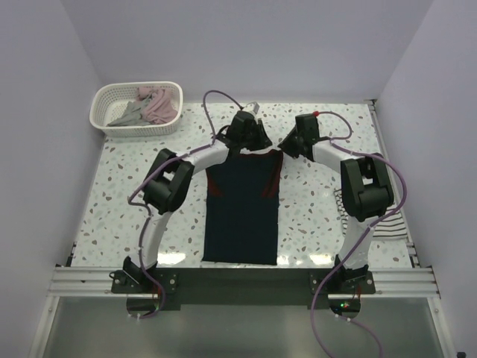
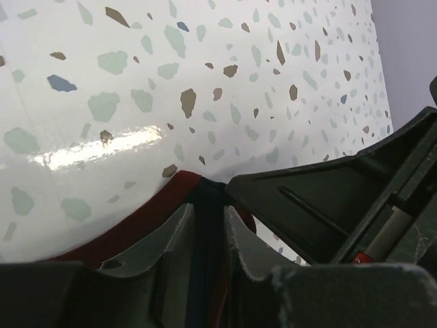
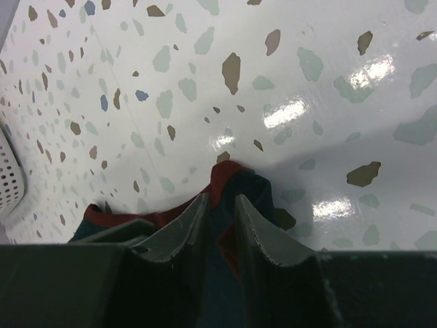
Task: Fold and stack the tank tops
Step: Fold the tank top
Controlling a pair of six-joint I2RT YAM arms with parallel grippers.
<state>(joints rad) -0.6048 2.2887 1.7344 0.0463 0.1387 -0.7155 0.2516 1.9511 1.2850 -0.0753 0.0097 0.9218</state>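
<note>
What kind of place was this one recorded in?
Probably a robot lab cell, not a home: a speckled table boxed in by plain white walls, two arms bolted to a metal rail, and staged laundry, a basket of clothes and a navy tank top.

The right gripper (image 3: 221, 201) pokes in from 6 o'clock. Its two grey fingers (image 3: 184, 232) are still slightly open around the dark blue tank top's red edge, where the cloth makes a little peak. The white table (image 3: 205, 75) with coloured specks is shiny toward 3 o'clock, and a bit of white basket (image 3: 9, 181) shows at 9 o'clock.
</note>
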